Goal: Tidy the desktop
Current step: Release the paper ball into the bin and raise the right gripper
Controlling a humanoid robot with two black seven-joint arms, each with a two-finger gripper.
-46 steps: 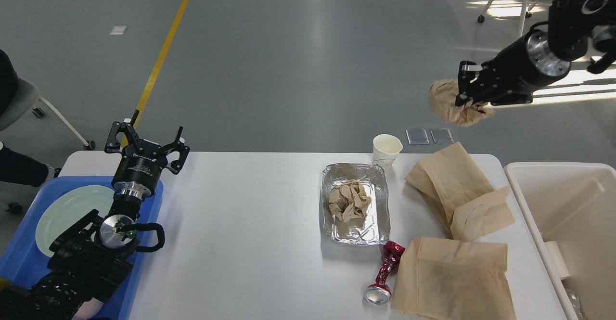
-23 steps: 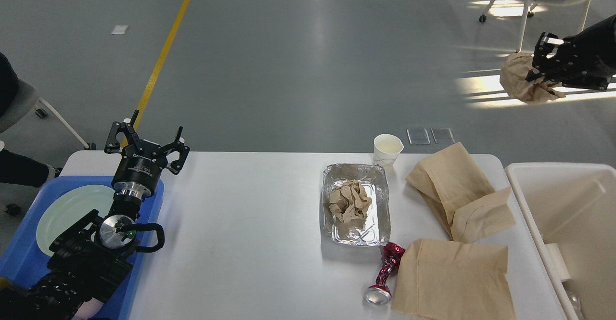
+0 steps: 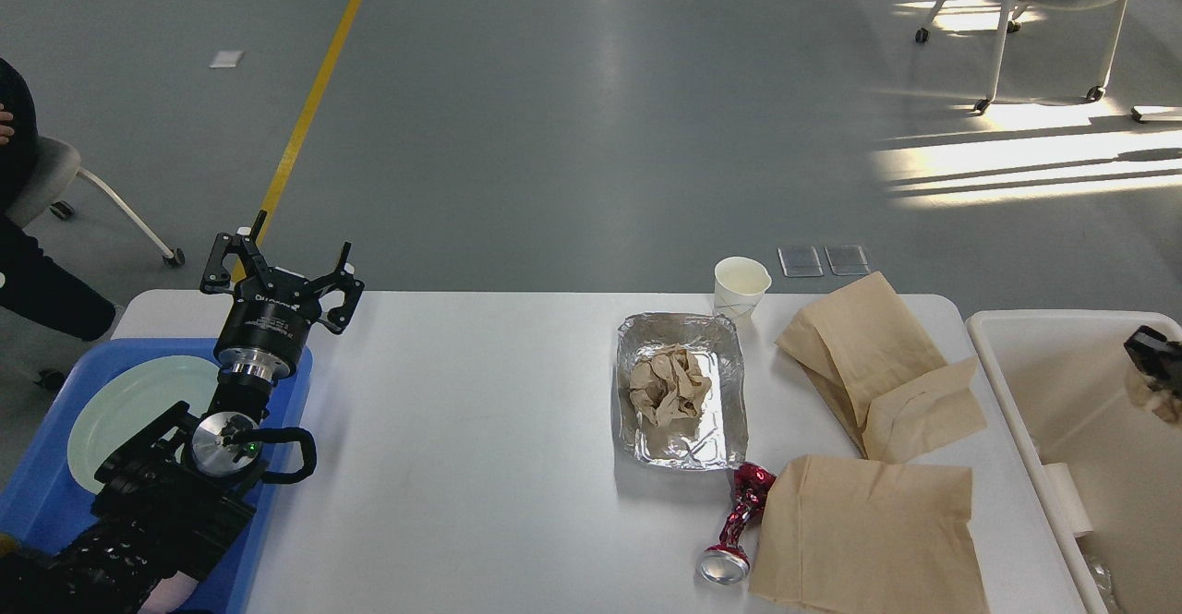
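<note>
The large white rectangular desktop [image 3: 480, 466] with rounded corners fills the lower middle of the head view, flanked at nine o'clock by a blue plastic tray [image 3: 37, 494] holding a pale green round plate [image 3: 129, 406] and at three o'clock by a white plastic bin [image 3: 1043, 383]. The left gripper [image 3: 282, 272] hangs over the tray's far corner at about ten o'clock from the desktop's centre, its two black fingers spread wide with nothing between them. Only a small dark piece of the right gripper [image 3: 1152, 351] shows at the frame's right edge, above the bin's interior, with a scrap of tan crumpled paper [image 3: 1154, 397] just below it; whether its jaws are parted or pinched on that paper I cannot tell. On the desktop, toward two o'clock, a rectangular silver foil tray [image 3: 729, 383] holds a crumpled brown paper wad [image 3: 669, 388]. A white paper cup [image 3: 741, 286] stands upright at the foil tray's far right corner, near the desktop's far edge. Right of the foil tray lie two flat tan paper bags [image 3: 868, 346], one overlapping the other, and a third tan paper bag [image 3: 868, 540] lies at about four o'clock. A crushed red drink can [image 3: 739, 526] lies on its side, touching that bag's left edge, just in front of the foil tray.
</note>
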